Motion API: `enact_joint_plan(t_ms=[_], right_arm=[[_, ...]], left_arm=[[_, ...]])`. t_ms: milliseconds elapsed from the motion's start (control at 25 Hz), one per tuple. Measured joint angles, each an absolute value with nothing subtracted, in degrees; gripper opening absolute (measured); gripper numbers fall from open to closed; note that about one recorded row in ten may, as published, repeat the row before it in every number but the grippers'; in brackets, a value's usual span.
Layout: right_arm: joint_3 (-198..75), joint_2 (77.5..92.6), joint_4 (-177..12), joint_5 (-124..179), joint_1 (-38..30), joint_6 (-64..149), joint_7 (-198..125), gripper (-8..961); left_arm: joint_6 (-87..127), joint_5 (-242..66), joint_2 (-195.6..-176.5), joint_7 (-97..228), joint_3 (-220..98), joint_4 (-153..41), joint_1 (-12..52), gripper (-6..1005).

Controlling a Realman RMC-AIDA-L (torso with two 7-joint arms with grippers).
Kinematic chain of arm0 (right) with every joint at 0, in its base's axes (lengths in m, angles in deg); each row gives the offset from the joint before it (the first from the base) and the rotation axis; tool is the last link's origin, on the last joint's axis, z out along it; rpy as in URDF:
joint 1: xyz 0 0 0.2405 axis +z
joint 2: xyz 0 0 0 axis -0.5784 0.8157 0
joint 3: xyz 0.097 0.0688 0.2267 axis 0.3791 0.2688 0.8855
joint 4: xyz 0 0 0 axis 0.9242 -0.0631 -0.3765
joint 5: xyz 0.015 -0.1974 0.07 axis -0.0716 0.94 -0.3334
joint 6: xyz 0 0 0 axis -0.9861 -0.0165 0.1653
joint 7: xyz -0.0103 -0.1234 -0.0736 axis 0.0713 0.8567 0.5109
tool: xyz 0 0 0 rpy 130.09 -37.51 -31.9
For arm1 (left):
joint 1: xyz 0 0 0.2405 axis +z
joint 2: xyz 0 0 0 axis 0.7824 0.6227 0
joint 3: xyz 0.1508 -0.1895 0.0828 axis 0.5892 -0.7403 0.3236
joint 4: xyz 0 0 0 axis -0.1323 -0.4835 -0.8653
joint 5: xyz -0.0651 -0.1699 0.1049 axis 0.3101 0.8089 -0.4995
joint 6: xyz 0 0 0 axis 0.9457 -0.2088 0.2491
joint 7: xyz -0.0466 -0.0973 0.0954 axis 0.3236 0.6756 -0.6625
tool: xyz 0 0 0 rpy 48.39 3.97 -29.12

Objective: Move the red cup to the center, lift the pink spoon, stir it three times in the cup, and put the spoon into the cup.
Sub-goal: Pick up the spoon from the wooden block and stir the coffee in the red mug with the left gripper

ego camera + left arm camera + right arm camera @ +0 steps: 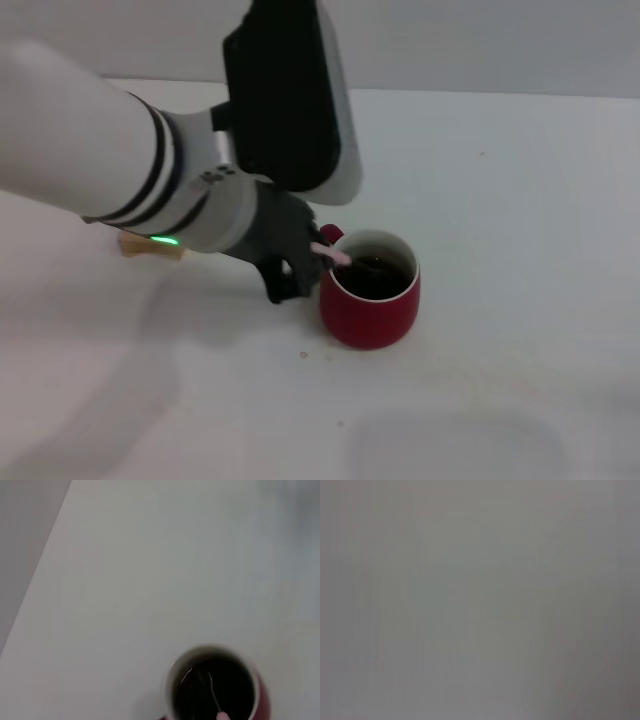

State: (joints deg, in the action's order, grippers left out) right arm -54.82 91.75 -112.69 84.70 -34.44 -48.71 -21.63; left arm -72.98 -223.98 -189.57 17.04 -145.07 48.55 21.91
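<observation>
holding the pink spoon (331,252) clamped by its handle, the left gripper (305,262) sits beside the red cup (370,300) mid-counter (520,200), so its bowl dips into the dark liquid (212,690) for stirring.

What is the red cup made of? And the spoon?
The red cup looks like glazed ceramic: glossy red outside, white inside. The spoon has a pale pink handle, probably plastic; its thin neck in the dark drink glints like metal.
</observation>
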Motion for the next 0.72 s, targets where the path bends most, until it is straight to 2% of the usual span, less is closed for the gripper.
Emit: enact_joint_plan(t_ms=[720], right_arm=[[-56.23,91.66,-112.45,84.9,-33.85,-48.3,-21.6,0]], left_arm=[[-73.65,-228.43,-189.44,20.45,-141.34,53.77,25.74,136]])
